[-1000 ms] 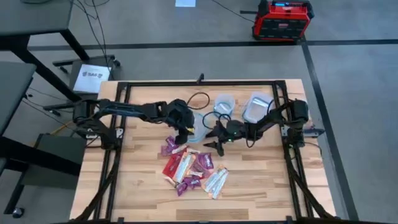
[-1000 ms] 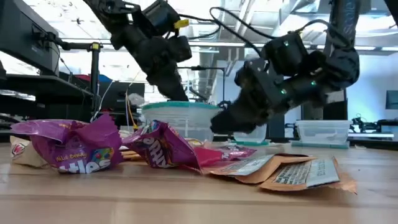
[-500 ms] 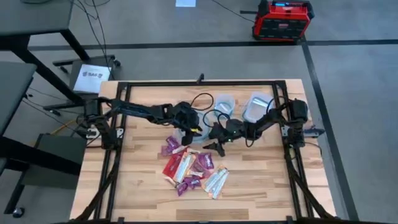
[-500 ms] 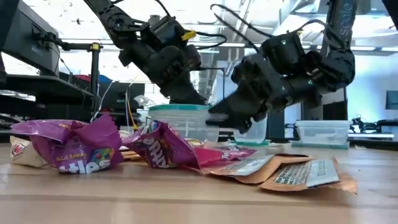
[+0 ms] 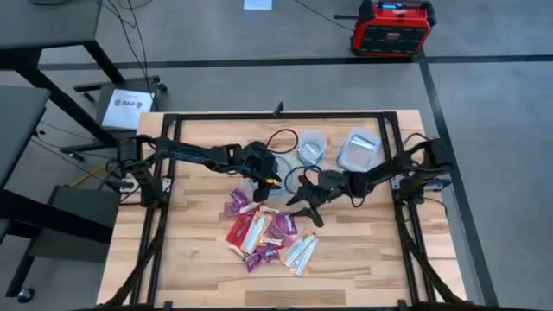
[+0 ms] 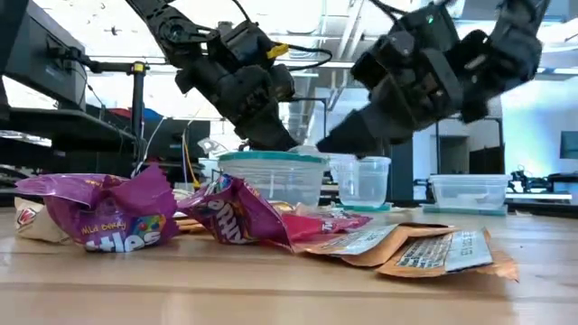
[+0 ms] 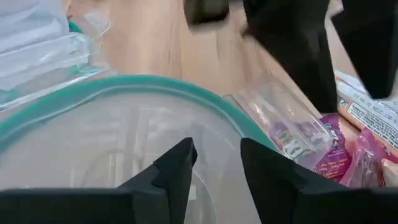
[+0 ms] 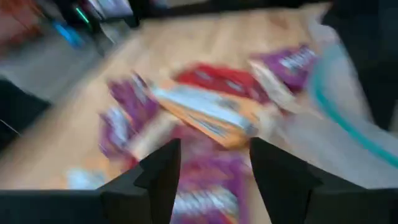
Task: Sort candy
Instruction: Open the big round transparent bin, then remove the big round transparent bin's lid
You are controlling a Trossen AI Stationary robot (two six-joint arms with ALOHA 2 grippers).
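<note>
Magenta, red and orange candy [image 5: 266,235] lies heaped on the counter [image 5: 363,259]. Left gripper [image 7: 214,171], fingers parted and empty, hangs over a teal-rimmed container [image 7: 93,99]; right gripper [image 8: 214,163], spread and empty, hovers above the heap.

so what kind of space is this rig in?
Looks like a robotics lab or workshop, not a home. The wooden table stands on bare concrete floor with taped lines, a red portable power unit sits behind it, and the low view shows exposed ceiling ducting and equipment racks.
</note>
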